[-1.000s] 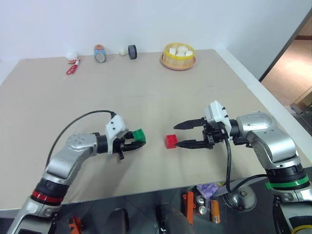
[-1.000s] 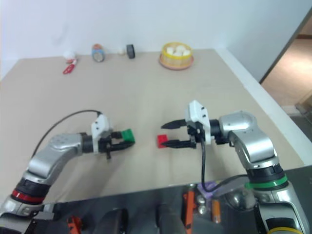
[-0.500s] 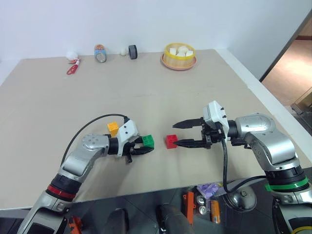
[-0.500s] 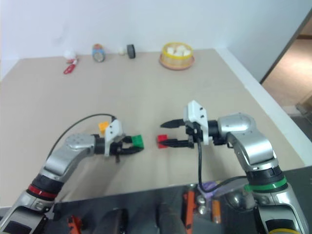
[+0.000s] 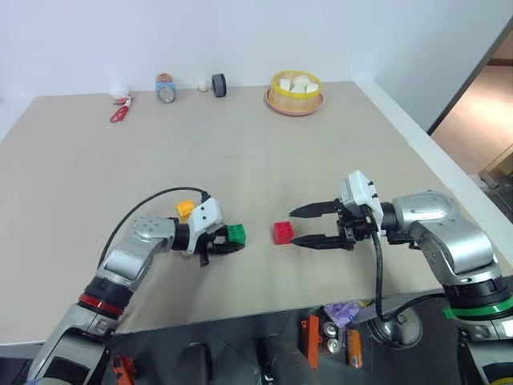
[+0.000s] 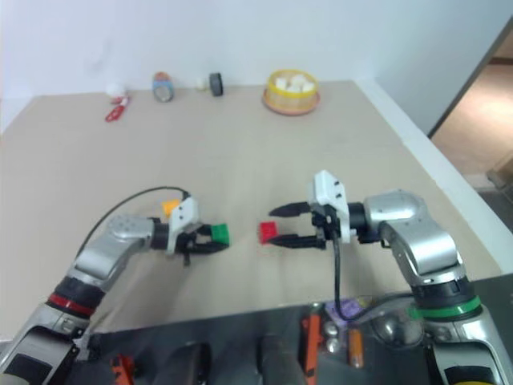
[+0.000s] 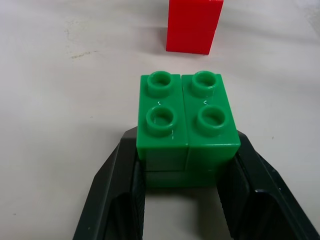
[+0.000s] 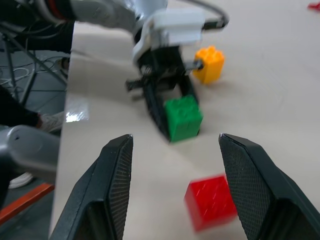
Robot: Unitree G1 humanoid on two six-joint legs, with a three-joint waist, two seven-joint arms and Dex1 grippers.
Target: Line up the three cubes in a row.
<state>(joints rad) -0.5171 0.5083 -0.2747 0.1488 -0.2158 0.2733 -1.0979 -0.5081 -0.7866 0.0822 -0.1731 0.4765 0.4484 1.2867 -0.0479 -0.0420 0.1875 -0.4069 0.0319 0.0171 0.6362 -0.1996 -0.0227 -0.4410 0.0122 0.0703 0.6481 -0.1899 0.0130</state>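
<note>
Your left gripper (image 5: 227, 241) clamps the green cube (image 5: 236, 233); right gripper (image 5: 298, 226) gapes empty. Set green at frame center, level with the red cube (image 5: 282, 232).

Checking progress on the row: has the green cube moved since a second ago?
Yes. The green cube, held in the left tool, has shifted right, closing the gap to the still red cube.

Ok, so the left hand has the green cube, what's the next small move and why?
Probably ease the left hand on toward the red cube and set the green cube down beside it. The green cube is clamped between the fingers with a gap left to the red one, and the right hand is open.
</note>
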